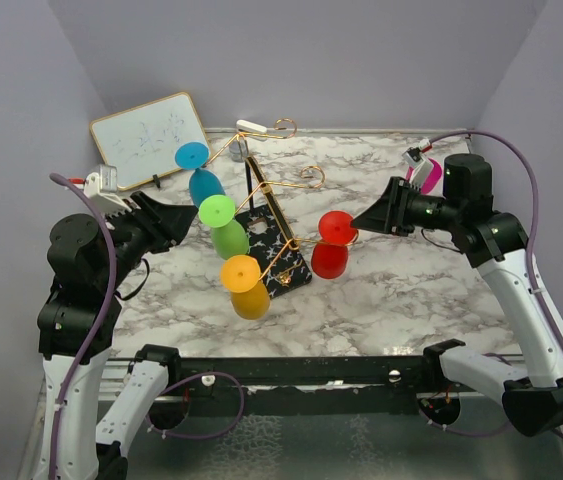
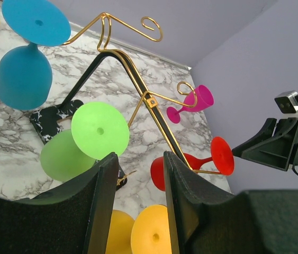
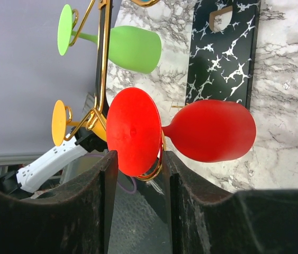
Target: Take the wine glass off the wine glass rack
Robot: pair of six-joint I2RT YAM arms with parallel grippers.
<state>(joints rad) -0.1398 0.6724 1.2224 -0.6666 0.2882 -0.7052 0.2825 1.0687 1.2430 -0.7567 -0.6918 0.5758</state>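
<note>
Near the middle of the marble counter point(image 1: 431, 290), the wine glass rack point(image 1: 273, 208) stands on its black, white-speckled base point(image 1: 286, 265): a gold wire post with curled, scroll-ended arms. The red wine glass point(image 1: 330, 260) hangs from the arm that reaches toward the counter's right edge. It is opaque and matte, with a flat round foot, a short stem and an egg-shaped bowl. It hangs upside down with its long axis close to upright, the foot uppermost in the wire hook and the bowl pointing down at the counter just beside the base.

The right gripper point(image 3: 138, 156) is released, its fingers spread either side of the foot's rim; whether they touch it cannot be told. The left gripper point(image 2: 141, 164) is likewise spread with nothing between its fingers, over the counter's left side and aimed at the rack. A blue glass point(image 1: 204, 185), a green glass point(image 1: 229, 238) and a yellow glass point(image 1: 249, 298) hang on the arms toward the left edge.
</note>
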